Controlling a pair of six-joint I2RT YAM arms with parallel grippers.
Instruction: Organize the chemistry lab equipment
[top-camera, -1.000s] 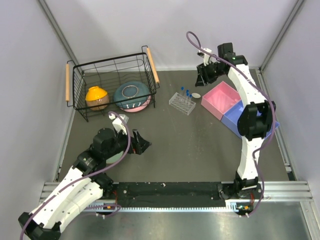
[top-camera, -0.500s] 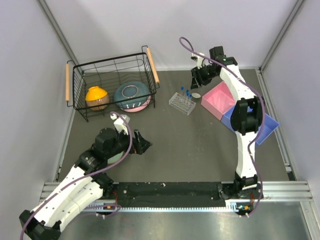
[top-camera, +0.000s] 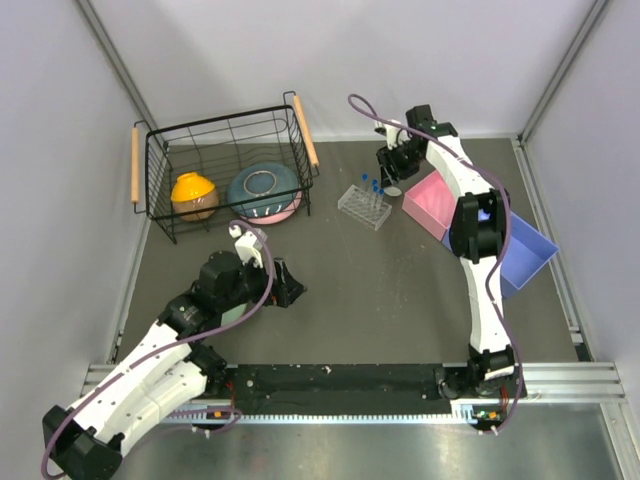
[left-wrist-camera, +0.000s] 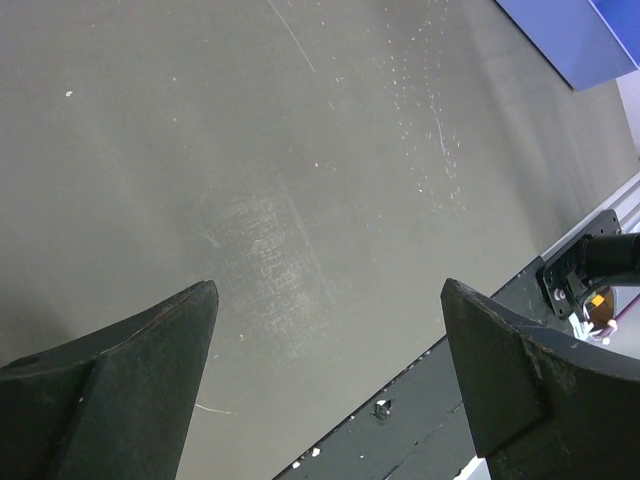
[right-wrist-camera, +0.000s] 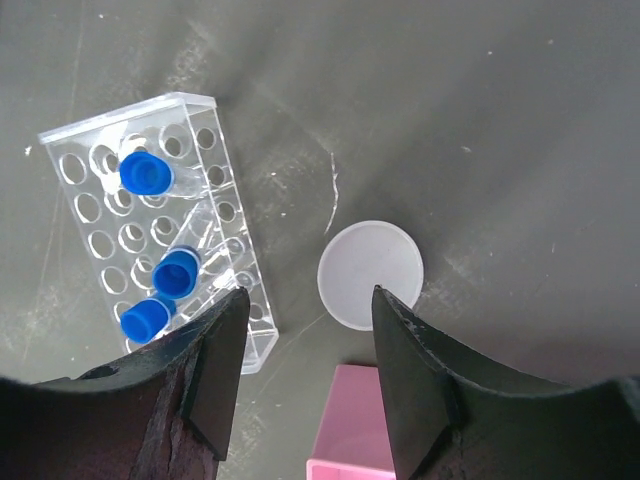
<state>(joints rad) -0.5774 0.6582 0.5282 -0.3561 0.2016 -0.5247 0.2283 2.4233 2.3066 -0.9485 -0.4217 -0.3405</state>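
White round cup (right-wrist-camera: 370, 274), flat on the tabletop (top-camera: 380, 300) near its far edge, between the clear tube rack (right-wrist-camera: 160, 230) and the pink bin (right-wrist-camera: 348, 425). The right end effector (right-wrist-camera: 308, 305) hovers above it, jaws spread, and is the nearer arm. The left end effector (left-wrist-camera: 328, 290), also spread and empty, is well apart toward the near edge.

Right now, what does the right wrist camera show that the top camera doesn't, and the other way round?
Only the right wrist view shows the tube rack's separate holes, three of them holding blue-capped tubes. Only the top view shows the black wire basket with the orange bowl and blue bowl, the left gripper, and the blue bin. Both show the rack, tubes, cup and pink bin.
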